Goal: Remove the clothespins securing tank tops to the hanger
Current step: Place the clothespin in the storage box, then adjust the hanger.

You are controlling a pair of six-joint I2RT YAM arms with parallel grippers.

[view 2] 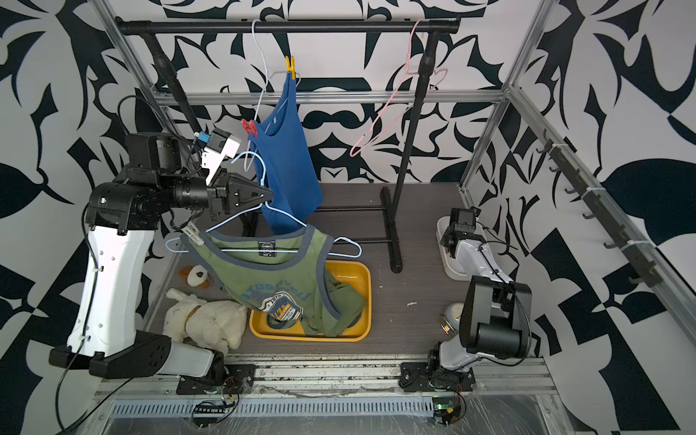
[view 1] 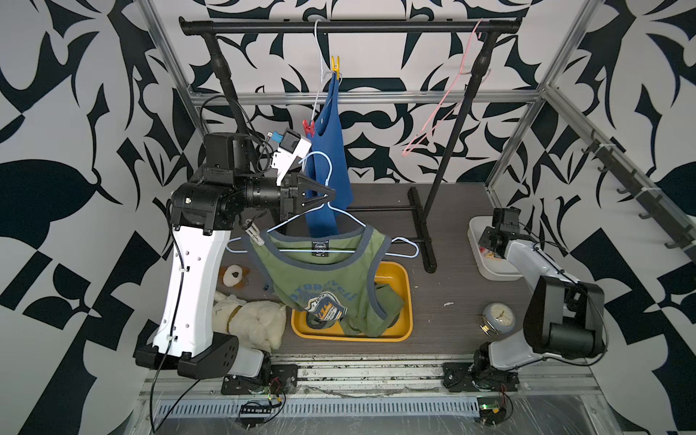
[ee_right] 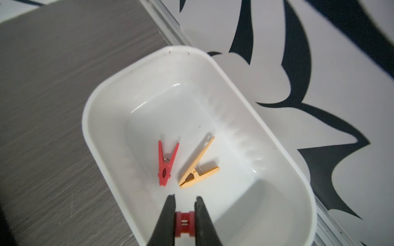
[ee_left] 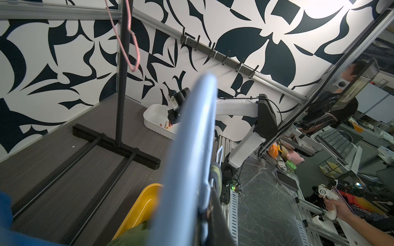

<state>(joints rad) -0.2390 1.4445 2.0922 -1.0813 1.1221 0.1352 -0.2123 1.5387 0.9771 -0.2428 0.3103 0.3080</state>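
Overhead look at a grey worktop [view 1: 452,301] with a black garment rack [view 1: 346,27] along its back edge.

Above the worktop's middle, left gripper [view 1: 330,194] clenched tight on the neck of a pale blue hanger [ee_left: 191,132], off the rack. Draped on that hanger, an olive green tank top [view 1: 324,278] with grey-blue trim and a chest print. One shoulder pinned to the wire by a grey clothespin [view 1: 251,235]; hem sagging into a yellow tray [view 1: 399,280] near the front edge.

Behind, hung from the rack, a bright blue tank top [view 1: 327,150]. Fastened at the upper strap by a yellow clothespin [view 1: 336,67] and at the lower strap by a red strap clothespin [view 1: 309,127].

At the worktop's right edge, toward the back, a white tray [ee_right: 170,106]. Poised over one end of it, right gripper [ee_right: 185,198], fingers only slightly apart and pressed on a gripped red clothespin [ee_right: 185,223] caught between them. Loose on the tray floor, just beside each other without touching, a loose red clothespin [ee_right: 165,168] and a tan clothespin [ee_right: 191,174].
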